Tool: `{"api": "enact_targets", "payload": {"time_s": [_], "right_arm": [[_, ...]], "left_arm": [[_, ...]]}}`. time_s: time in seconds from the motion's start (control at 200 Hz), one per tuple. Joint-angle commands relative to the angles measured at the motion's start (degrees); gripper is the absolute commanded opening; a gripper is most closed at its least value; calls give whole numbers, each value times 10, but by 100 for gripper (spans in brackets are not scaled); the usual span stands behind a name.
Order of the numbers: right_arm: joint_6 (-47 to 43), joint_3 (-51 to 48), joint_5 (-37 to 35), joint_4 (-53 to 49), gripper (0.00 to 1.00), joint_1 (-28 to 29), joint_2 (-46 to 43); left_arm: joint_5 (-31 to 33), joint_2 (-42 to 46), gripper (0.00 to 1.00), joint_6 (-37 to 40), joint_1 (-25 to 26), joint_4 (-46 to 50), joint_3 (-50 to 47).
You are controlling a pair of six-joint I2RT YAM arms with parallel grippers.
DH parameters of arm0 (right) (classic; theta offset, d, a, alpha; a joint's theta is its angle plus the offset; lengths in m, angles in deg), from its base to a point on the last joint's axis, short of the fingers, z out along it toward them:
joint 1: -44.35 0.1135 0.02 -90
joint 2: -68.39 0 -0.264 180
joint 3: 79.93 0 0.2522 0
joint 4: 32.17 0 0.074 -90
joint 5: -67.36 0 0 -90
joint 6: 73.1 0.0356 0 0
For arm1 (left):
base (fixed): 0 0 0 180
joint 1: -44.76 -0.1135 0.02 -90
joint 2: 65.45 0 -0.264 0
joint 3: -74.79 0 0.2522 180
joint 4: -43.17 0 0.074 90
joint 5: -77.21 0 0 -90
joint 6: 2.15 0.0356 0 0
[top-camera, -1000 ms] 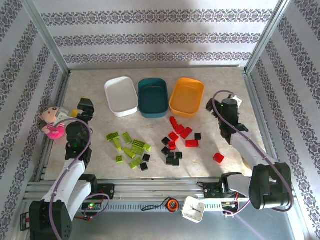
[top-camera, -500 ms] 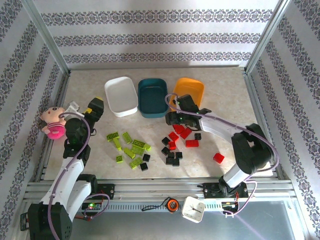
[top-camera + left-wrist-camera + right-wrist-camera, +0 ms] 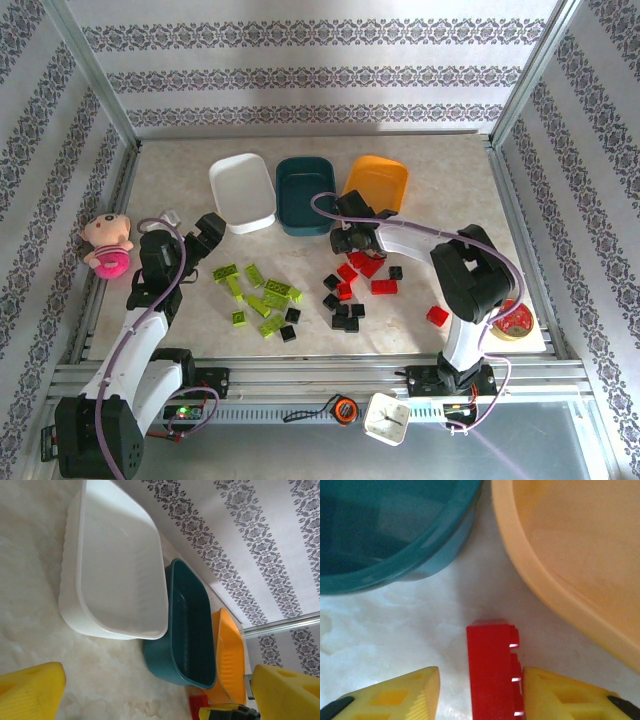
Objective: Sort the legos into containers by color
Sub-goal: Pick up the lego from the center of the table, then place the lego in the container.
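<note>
the pale marbled table [image 3: 450,170] spreads across the top view between patterned walls. the right arm [image 3: 470,270] rises from its base at 5 o'clock and folds back toward the middle of the table, while the left arm [image 3: 150,300] climbs from 7 o'clock toward 10 o'clock. three tubs stand in a row at the 12 o'clock end: the white tub [image 3: 242,192] at 11 o'clock, the teal tub [image 3: 305,195] close beside it in the middle, and the orange tub [image 3: 375,185] at 1 o'clock. a pink-and-cream doll [image 3: 105,243] lies at the 9 o'clock edge. the left gripper [image 3: 210,230] hangs above the table at 7 o'clock of the white tub. its wrist view shows the yellow fingers [image 3: 30,692] spread wide with nothing between them, looking along the three tubs. the right gripper [image 3: 345,242] is low at 6 o'clock of the gap between the teal and orange tubs. its wrist view shows the jaws open and straddling a red brick [image 3: 492,670] that lies flat on the table, the 3 o'clock finger just beside its studs and the 9 o'clock finger apart from it. a small red disc [image 3: 513,322] sits at the 4 o'clock edge beside the right arm. all the legos lie on the table: the green legos [image 3: 258,293] are scattered at 6 o'clock of the white tub, the red legos [image 3: 365,265] cluster at 6 o'clock of the orange tub, the black legos [image 3: 342,312] are grouped just at 7 o'clock of the red ones, and a lone red piece [image 3: 437,316] rests apart at 4 o'clock.
</note>
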Motion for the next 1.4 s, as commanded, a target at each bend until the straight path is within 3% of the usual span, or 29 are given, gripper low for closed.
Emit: {"api": "enact_targets", "payload": {"time_s": [0.0,0.26,0.46,0.635,0.78,0.979,1.064,1.199,1.394], "right_arm": [[-4,18,-21,-17,41,10,17],[-7,15,-2,-8,25,16,13],[-1,-20,65,18,18,22,-94],[4,-16,27,15,17,-18,-165],[18,42,-3,5,17,-90,-118],[30,149,-20,-22,17,-138,12],[42,176,-21,-29,23,-150,45],[49,189,-4,-29,55,-158,52],[28,140,-10,-20,62,-121,-24]], "left_arm": [[-9,-1,95,30,6,40,26],[-2,0,95,36,20,72,34],[-6,7,98,32,44,60,29],[-1,5,98,19,52,92,32],[39,10,96,21,52,156,41],[97,47,95,31,52,243,52],[121,64,94,36,52,282,56],[139,84,92,36,53,325,49],[132,84,84,27,52,330,16]]}}
